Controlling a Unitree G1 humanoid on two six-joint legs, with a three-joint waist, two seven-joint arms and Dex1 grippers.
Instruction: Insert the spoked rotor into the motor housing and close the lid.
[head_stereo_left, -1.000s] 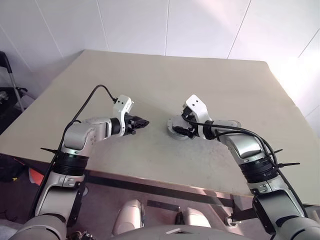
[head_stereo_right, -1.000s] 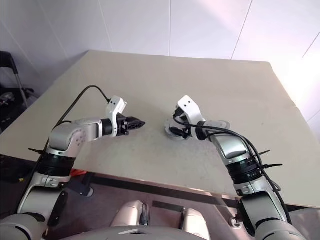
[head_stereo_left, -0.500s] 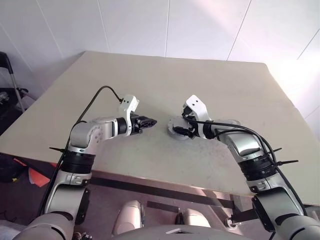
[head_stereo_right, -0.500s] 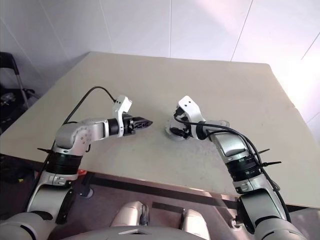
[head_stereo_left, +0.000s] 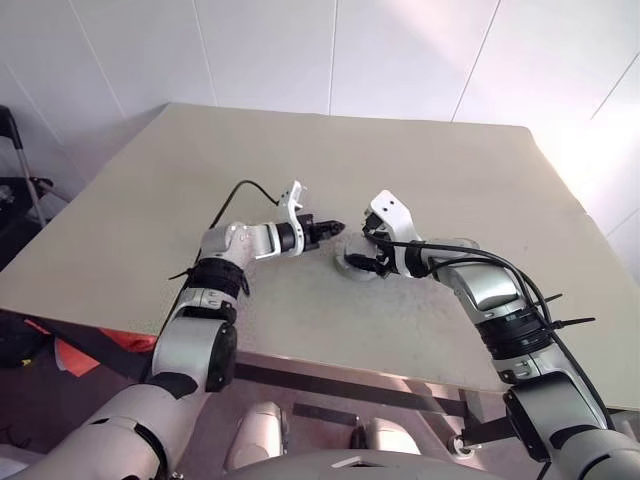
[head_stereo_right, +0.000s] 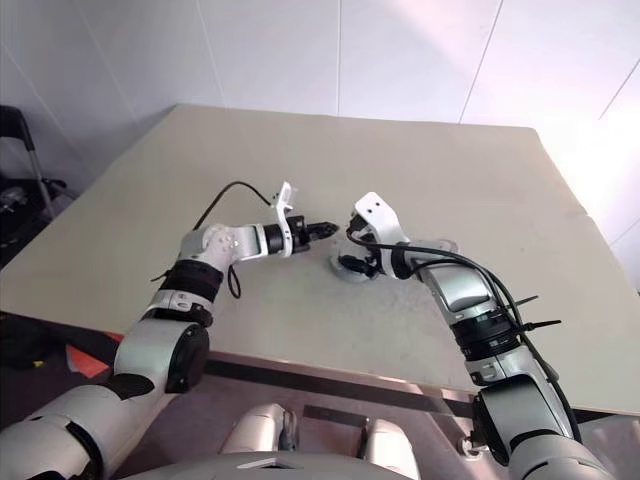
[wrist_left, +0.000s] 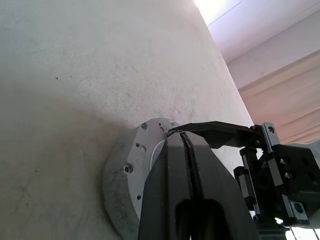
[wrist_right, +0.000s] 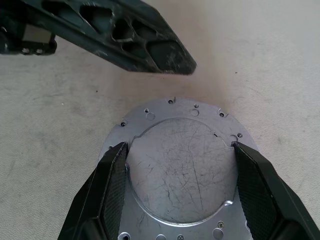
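White wall panels back a broad beige tabletop (head_stereo_left: 300, 160) with a scuffed, speckled surface. From the head views, both arms reach in toward its middle, and a round silver metal plate (head_stereo_left: 350, 261) lies flat between them. The right claw (wrist_right: 180, 167) sits low over this plate, its two black fingers (wrist_right: 112, 185) spread wide apart on either side of the plate's raised, scratched central disc, gripping it. Both wrist views show the ring of small screw holes around the disc. The left claw (wrist_left: 186, 142) is pressed fully closed, holding nothing, its tip poised just beside the plate's far edge; the left wrist view shows the thick side wall of the plate. The round silver plate is the task's motor housing. A dark chair frame (head_stereo_left: 12, 150) stands off the tabletop's left side.
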